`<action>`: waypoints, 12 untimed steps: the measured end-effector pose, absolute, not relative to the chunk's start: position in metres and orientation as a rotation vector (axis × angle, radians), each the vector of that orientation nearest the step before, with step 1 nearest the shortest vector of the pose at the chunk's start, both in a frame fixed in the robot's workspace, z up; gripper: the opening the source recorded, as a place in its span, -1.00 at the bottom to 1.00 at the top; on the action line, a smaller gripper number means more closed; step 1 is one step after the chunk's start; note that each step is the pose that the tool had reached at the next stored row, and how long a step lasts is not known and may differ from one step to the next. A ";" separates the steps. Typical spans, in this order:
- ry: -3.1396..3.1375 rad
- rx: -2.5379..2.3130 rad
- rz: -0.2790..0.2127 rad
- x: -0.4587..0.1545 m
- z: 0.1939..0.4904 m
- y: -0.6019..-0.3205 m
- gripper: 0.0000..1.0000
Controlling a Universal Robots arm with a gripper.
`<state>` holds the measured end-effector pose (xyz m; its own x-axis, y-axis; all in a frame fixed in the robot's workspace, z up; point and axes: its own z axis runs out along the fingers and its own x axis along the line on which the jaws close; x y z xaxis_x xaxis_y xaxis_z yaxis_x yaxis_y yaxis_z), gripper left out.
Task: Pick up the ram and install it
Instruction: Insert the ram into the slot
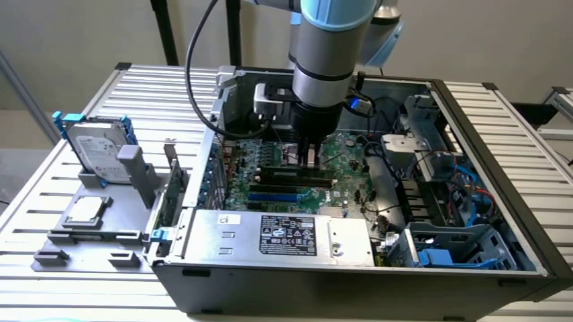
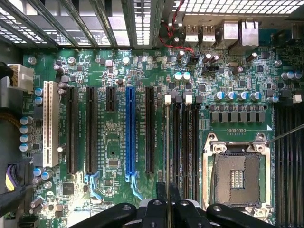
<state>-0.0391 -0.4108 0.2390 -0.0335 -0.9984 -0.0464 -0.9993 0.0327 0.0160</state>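
Your end effector [image 2: 167, 202] has its fingers closed on the ram [image 2: 167, 147], which hangs edge-on directly beneath it, in or just above a motherboard slot [image 2: 176, 147]; you cannot tell whether it is seated. The stick's long axis runs parallel to the slots, straight away from the fingers toward the white latch [image 2: 167, 99]. If it sits slightly off the groove or tilted, pressing could jam it or strain the motherboard [image 2: 114, 156].

A slatted metal table [image 1: 524, 141] bears a computer case [image 1: 358, 278] and a grey parts holder [image 1: 90, 231].
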 end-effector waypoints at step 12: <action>2.242 -2.169 0.068 -0.041 0.233 -0.408 -0.73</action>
